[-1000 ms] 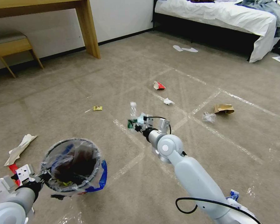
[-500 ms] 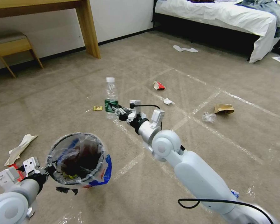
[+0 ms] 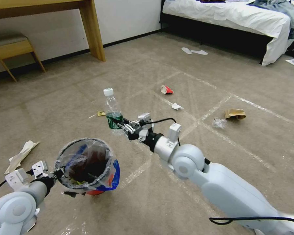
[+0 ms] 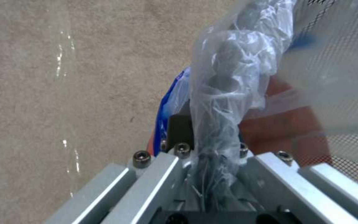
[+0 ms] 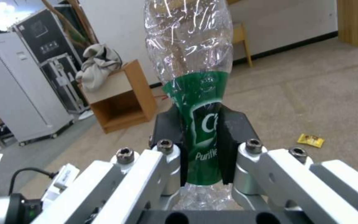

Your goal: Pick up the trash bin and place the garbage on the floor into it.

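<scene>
My left gripper (image 3: 57, 172) is shut on the rim of the trash bin (image 3: 85, 166), holding it above the floor (image 3: 186, 169) at lower left. The bin has a crinkled clear liner, a red lower body and a blue patch. In the left wrist view the fingers (image 4: 181, 127) pinch the liner-covered rim (image 4: 224, 102). My right gripper (image 3: 118, 123) is shut on the clear bottle (image 3: 112, 108), gripping its green label, upright, just beyond the bin. The right wrist view shows both pads (image 5: 168, 130) squeezing the label (image 5: 199, 124).
Litter lies on the carpet: a red-white carton (image 3: 167, 89), a white tissue (image 3: 176, 106), a brown paper bag (image 3: 235, 114), a clear wrapper (image 3: 219, 122), a yellow wrapper (image 3: 102, 113), white paper (image 3: 20, 156). A wooden desk leg (image 3: 93, 31), stool (image 3: 13, 49), bed (image 3: 235, 16) and slippers (image 3: 194, 51) border the room.
The right gripper has raised the bottle upright from near the floor and carried it left toward the bin. The left arm has shifted the bin slightly right.
</scene>
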